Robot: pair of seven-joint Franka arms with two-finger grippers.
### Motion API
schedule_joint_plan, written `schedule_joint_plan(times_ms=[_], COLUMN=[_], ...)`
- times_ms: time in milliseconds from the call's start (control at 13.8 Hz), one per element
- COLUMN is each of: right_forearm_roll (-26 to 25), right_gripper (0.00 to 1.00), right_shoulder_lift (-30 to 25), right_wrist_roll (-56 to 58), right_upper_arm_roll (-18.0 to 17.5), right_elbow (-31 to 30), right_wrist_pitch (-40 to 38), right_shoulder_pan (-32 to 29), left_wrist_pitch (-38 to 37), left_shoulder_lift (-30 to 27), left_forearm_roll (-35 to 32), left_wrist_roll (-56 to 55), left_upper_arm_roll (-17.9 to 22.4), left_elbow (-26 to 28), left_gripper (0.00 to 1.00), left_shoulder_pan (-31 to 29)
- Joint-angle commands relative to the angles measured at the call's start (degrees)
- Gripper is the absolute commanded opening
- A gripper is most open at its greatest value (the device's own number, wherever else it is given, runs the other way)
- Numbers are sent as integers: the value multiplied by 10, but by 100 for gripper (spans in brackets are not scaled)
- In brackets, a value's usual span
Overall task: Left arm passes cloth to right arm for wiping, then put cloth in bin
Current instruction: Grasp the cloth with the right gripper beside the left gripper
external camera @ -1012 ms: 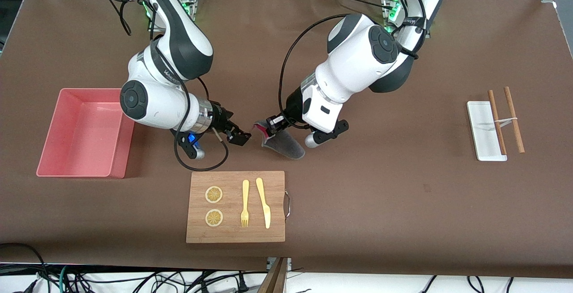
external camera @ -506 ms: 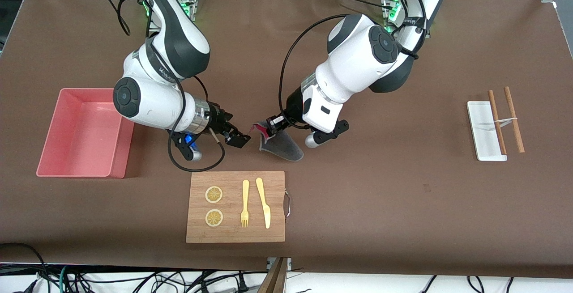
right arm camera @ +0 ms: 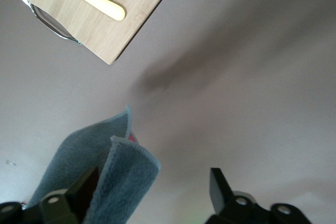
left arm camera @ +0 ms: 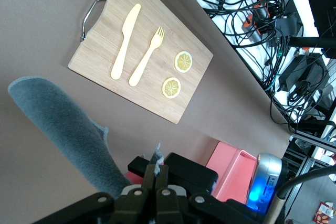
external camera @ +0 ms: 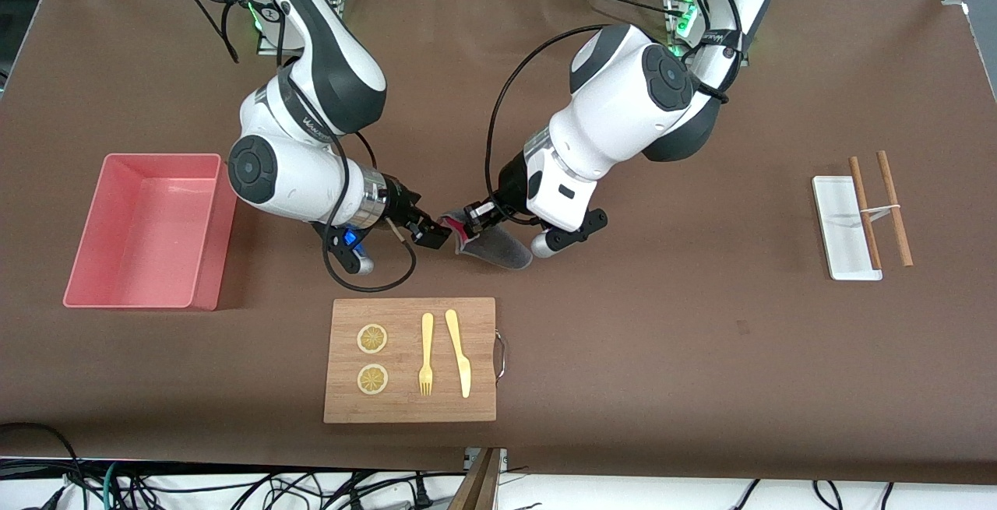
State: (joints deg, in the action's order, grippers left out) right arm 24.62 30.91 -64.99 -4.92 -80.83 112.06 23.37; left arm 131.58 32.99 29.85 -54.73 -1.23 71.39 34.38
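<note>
Pinching cloth [external camera: 498,249]: left gripper [external camera: 473,218] | right gripper [right arm camera: 152,192]: jaws apart around cloth edge, right wrist view only

The only lettering in view is a short white brand word printed along the dark grey band of the white right arm [external camera: 305,117], above the shallow pink plastic bin [external camera: 144,230], and it is too small and slanted to read with any certainty.

Left claw [external camera: 471,219] clamped; right claw [external camera: 431,233] spread, tip-to-tip.
</note>
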Motion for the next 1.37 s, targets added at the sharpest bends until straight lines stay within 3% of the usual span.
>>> schedule_joint_plan(times_ms=[0,72,795,867,940,1301], right_forearm_roll=[11,12,14,14,13,10], right_gripper=[11,0,0,0,0,0], right_shoulder_lift=[5,4,1,0,-1,-1], right_wrist_roll=[3,3,3,3,3,35], right_upper_arm_roll=[2,2,3,3,3,7], right_elbow=[6,6,7,7,7,11], right_wrist_pitch=[-3,-5,-6,-7,-7,-7], right_shoulder_pan=[-1,-2,-6,-7,-8,-18], left_wrist_pitch=[-2,-2,-4,-6,-8,-41], left_shoulder_lift=[7,7,5,3,2,-13], left_forearm_roll=[14,14,15,15,13,6], left_wrist_roll=[2,2,-2,-3,-1,0], left_upper_arm_roll=[5,5,5,5,5,9], left_elbow=[-13,-13,-13,-13,-11,-9], left_gripper=[0,0,0,6,99,100], left_shoulder_pan=[3,2,-1,-2,-4,-7])
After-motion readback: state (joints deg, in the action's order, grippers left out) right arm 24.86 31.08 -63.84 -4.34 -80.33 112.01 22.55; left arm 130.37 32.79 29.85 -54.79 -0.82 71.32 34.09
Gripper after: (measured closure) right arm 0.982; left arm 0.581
